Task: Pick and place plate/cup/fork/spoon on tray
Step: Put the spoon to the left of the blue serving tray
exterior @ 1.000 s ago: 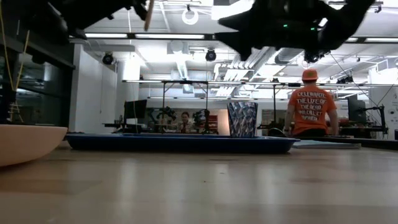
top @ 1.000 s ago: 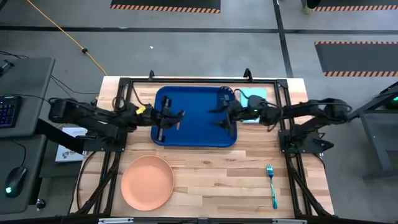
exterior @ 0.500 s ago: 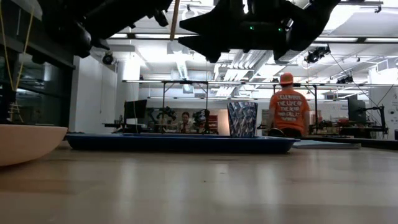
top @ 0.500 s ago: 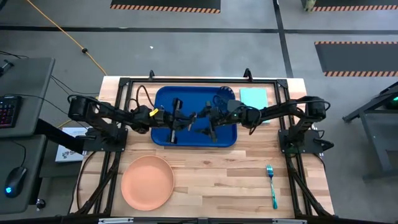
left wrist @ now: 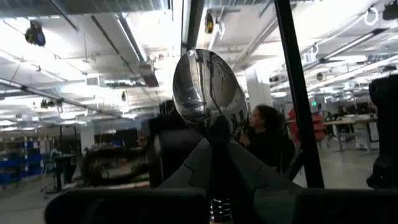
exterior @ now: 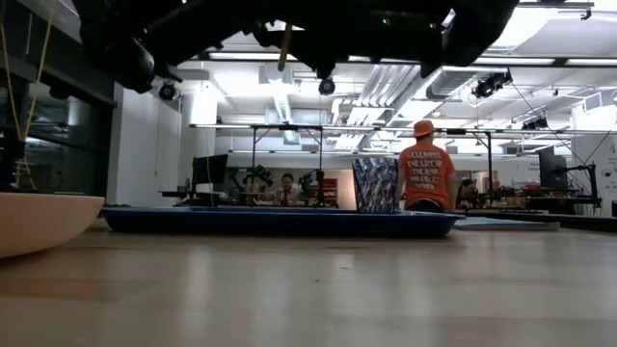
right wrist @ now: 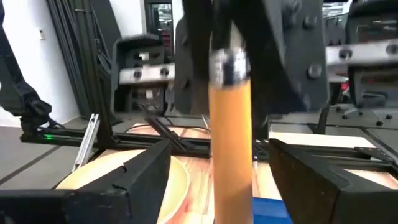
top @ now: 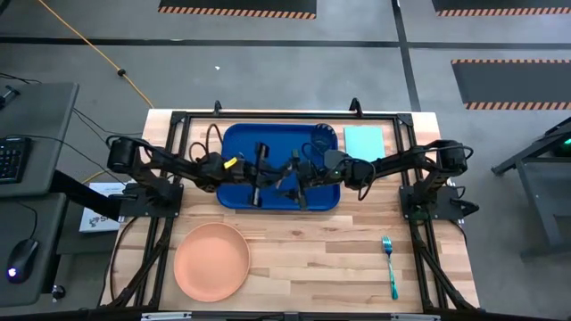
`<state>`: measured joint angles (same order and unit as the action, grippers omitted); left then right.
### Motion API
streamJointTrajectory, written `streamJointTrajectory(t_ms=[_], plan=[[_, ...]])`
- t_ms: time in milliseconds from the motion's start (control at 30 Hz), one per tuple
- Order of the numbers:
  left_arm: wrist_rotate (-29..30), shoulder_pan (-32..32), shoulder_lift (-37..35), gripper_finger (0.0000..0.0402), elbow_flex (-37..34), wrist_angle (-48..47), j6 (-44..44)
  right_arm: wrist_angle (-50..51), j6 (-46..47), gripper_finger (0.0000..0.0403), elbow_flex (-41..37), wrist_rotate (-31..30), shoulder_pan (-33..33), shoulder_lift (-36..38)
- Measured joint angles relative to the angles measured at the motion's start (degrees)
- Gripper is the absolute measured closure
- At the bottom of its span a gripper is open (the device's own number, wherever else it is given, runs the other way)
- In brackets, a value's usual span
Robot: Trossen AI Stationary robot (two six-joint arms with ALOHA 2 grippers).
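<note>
My left gripper [top: 266, 169] is over the dark-blue tray [top: 236, 143], shut on the spoon [left wrist: 208, 93]. The spoon has a shiny bowl and a tan handle [right wrist: 230, 143]. My right gripper [top: 293, 176] faces it from the right and is open. Its fingers [right wrist: 146, 177] stand on either side of the handle without touching it. The blue cup [top: 326, 134] stands in the tray's far right corner. The peach plate [top: 211, 260] lies on the table at the near left. The teal fork [top: 390, 266] lies on the table at the near right. My left gripper pinches the spoon's thin neck [left wrist: 211, 138] just under the bowl, between its two fingertips. The fingers come level from the table's left and lie across the spoon. The spoon stands upright with its bowl up. Its tan handle [exterior: 285, 46] hangs below the fingers, clear of the tray.
A light-teal flat sheet [top: 363, 141] lies right of the tray. Black frame rails [top: 169, 178] run along the table's left and right sides. In the room behind, a person in an orange shirt [exterior: 422, 178] walks, and others sit farther back.
My left gripper has carried the upright spoon toward the table's right, over the tray. My right gripper has moved toward the table's left to meet it, and the two now stand close together above the tray's middle. The person in orange has walked leftward.
</note>
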<state>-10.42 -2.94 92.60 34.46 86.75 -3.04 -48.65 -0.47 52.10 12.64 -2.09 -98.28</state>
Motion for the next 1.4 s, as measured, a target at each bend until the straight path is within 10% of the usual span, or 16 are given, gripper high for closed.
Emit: streamJointTrajectory(t_ms=[367, 733, 1033, 1400], plan=[[-0.89, -0.84, -1.25, 0.0386, 0.04, -4.75, 1.84, 3.24, -0.13, 0.0361, -0.11, -0.67, -0.17, -0.02], [-0.91, -3.60, -6.17, 0.0317, 0.04, -14.80, 5.36, 18.73, -1.02, 0.0362, -0.16, -4.17, -2.05, 6.36], [0.07, -5.35, -19.73, 0.0307, 0.02, -39.95, 3.99, 43.76, -0.34, 0.0362, -0.16, -26.13, -0.83, 14.38], [24.18, -4.76, -32.02, 0.0310, 0.02, -63.12, -0.64, 80.05, 31.80, 0.0357, -0.24, -35.43, 0.39, 14.20]])
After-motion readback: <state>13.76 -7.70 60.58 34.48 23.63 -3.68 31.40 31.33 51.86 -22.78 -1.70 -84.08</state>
